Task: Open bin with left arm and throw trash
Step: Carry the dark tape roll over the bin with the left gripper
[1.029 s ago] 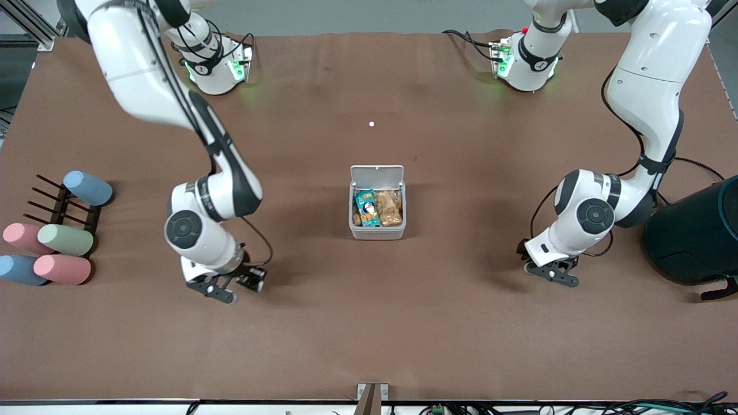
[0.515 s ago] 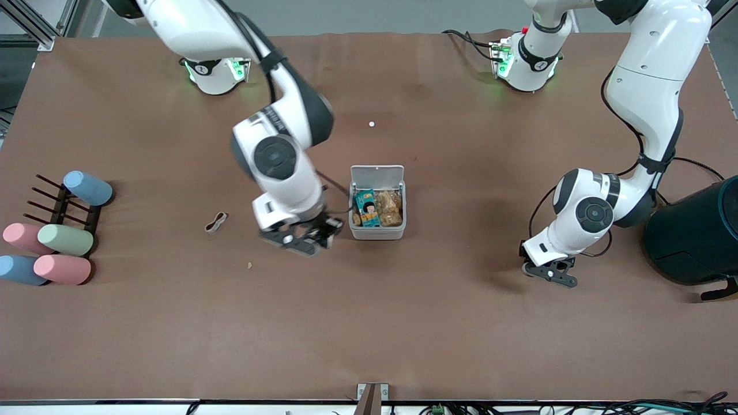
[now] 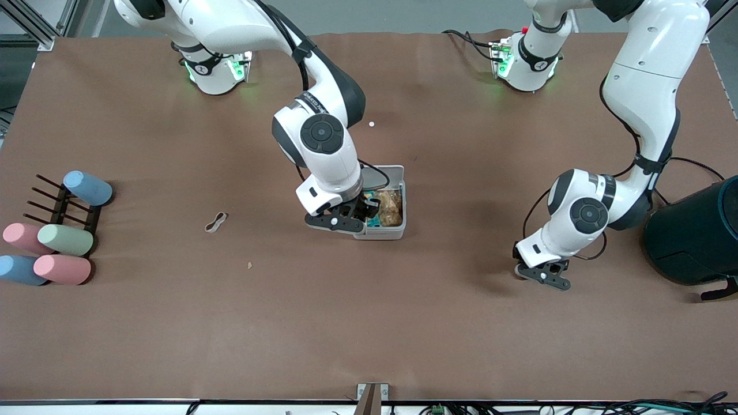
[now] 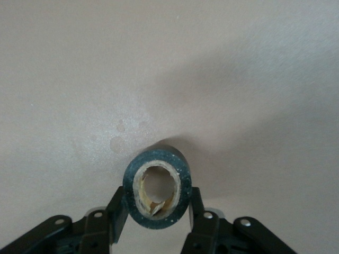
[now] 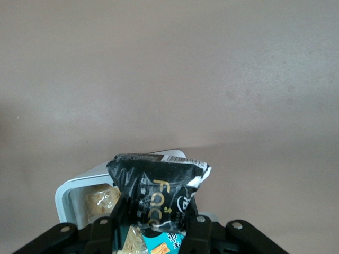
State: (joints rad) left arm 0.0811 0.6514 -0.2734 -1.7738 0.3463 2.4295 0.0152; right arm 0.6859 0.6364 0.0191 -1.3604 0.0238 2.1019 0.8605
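A small open white box is at the table's middle with snack packets inside. My right gripper (image 3: 353,220) hangs over the box's edge, shut on the crumpled black wrapper (image 5: 159,191); the right wrist view shows the box (image 5: 65,194) under the right gripper (image 5: 154,217). My left gripper (image 3: 542,276) is low over the table toward the left arm's end, shut on the black tape roll (image 4: 159,156), which sits between the fingers of the left gripper (image 4: 157,212). The beige rubber-band loop (image 3: 216,221) lies on the table toward the right arm's end.
The bin, a large dark teal round container (image 3: 697,230), stands at the left arm's end. Pastel cylinders (image 3: 63,239) lie on and by a black rack (image 3: 55,202) at the right arm's end. A tiny white dot (image 3: 371,124) and a small crumb (image 3: 249,265) lie on the brown mat.
My right arm has swung from the right arm's end of the table to over the white box, carrying the wrapper; the rubber band came into sight. My left gripper has shifted slightly.
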